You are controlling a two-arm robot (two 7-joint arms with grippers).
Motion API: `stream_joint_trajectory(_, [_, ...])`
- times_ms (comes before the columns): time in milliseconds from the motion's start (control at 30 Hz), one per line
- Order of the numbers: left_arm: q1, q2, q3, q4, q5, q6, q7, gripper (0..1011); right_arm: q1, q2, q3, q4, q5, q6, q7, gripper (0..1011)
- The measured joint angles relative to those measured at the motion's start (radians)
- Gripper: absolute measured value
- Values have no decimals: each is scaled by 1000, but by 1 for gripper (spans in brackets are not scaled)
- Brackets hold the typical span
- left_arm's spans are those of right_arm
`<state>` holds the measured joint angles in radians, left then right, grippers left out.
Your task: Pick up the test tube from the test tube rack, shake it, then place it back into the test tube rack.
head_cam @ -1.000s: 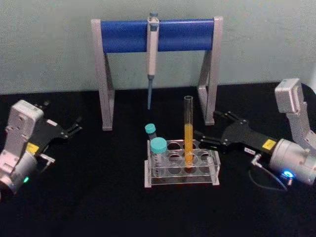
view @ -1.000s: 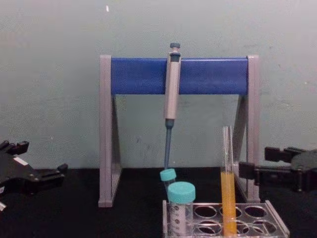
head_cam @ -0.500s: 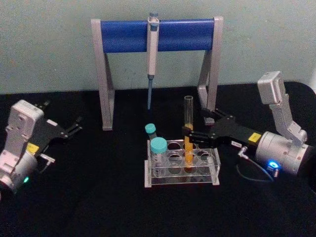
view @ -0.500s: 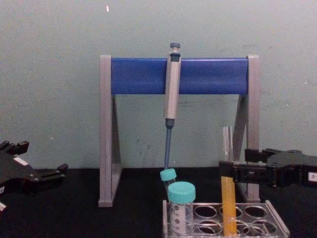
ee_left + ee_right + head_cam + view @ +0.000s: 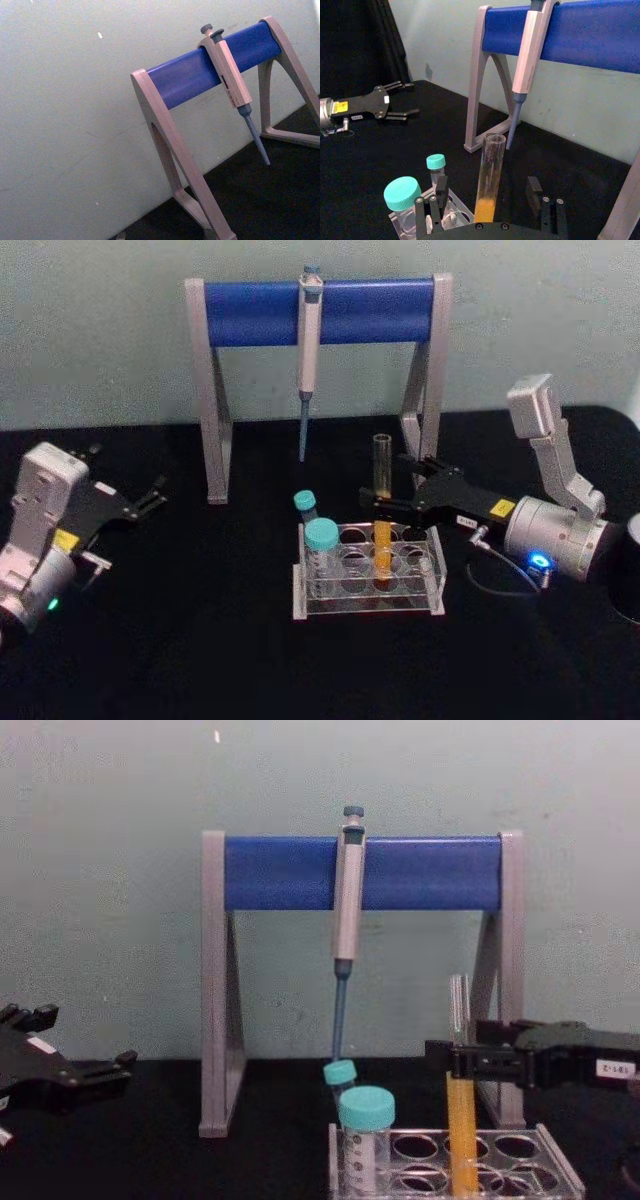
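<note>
Your right gripper (image 5: pixel 383 506) is straddling the test tube (image 5: pixel 381 455), jaws spread; closing off-centre, you're risking tipping it against the test tube rack (image 5: pixel 432 590); left gripper (image 5: pixel 155 493) is idling, jaws spread

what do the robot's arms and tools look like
Both arms are boxy silver-grey with black two-fingered tools, each carrying a yellow label. Behind the left tool glows a green light; behind the right tool, a blue light and a looping grey cable.

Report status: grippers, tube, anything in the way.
Right gripper open, fingers straddling the test tube, gaps both sides. Tube upright in the test tube rack. Left gripper open, parked left. Teal-capped tubes apart from the fingers.
</note>
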<state>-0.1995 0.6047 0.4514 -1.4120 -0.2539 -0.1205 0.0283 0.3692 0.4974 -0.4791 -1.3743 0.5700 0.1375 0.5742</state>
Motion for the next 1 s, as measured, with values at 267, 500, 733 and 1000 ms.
stream_joint_trajectory(267, [0, 0, 0, 0, 0, 0, 0, 1001, 11, -3, -3, 18, 27, 19, 9, 1000])
stream_joint_trajectory(500, [0, 0, 0, 0, 0, 0, 0, 1001, 11, -3, -3, 17, 26, 19, 9, 1000])
stream_joint_trajectory(733, [0, 0, 0, 0, 0, 0, 0, 1002, 10, -2, -2, 15, 25, 17, 9, 1000])
stream_joint_trajectory(1000, [0, 0, 0, 0, 0, 0, 0, 1001, 9, -2, -1, 14, 23, 16, 8, 969])
